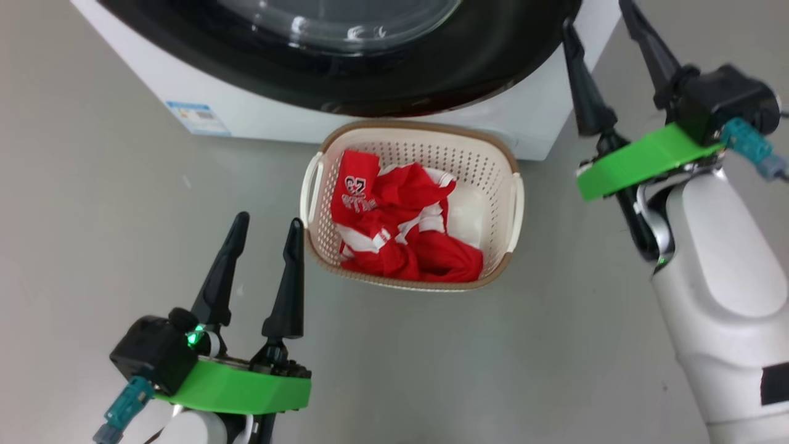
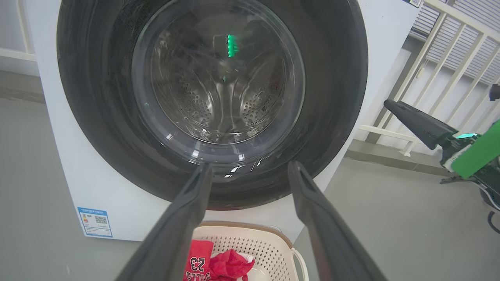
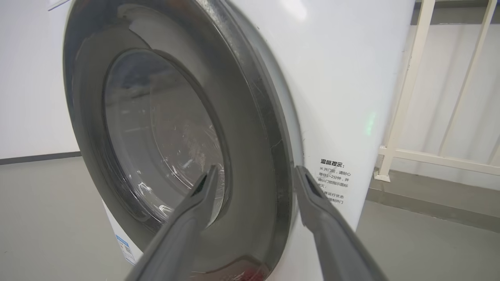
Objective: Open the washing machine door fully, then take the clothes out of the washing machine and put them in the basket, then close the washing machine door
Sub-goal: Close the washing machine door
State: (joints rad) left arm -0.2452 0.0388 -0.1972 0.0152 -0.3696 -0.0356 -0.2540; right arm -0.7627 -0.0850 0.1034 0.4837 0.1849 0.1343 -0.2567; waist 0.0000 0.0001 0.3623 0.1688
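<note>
Grey floor [image 1: 92, 246] before the washing machine [image 1: 185, 86]: clothes [image 1: 394, 234] lie in the basket [image 1: 419, 126] at its front. The washing machine door [image 2: 97, 97] looks shut, just ahead of the right gripper [image 1: 595, 13], spread and empty, nearer than the equally spread left gripper [image 1: 269, 217].

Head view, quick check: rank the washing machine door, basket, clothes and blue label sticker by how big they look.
1. washing machine door, the widest, even though the top edge cuts it off
2. basket
3. clothes, lying inside the basket
4. blue label sticker, by far the smallest
</note>
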